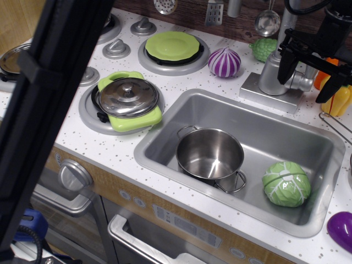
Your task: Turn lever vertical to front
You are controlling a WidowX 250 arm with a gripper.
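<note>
Because the lever (304,82) stands upright toward 12 o'clock beside the faucet body (272,74) at the sink's (165,140) far rim, the released gripper (309,77), fingers spread, straddles it from above, one finger on each side.

Toy kitchen: sink (165,129) w/ pot (210,154), stove burners (88,113), plastic veg (285,183).

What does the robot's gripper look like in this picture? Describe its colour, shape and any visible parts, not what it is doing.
The gripper is matt black, built from angular, blocky parts with two long, thin jaws pointing downward. Its body rises to the top right edge of the picture, where a dark curved cable shows. No markings or labels are readable.
</note>
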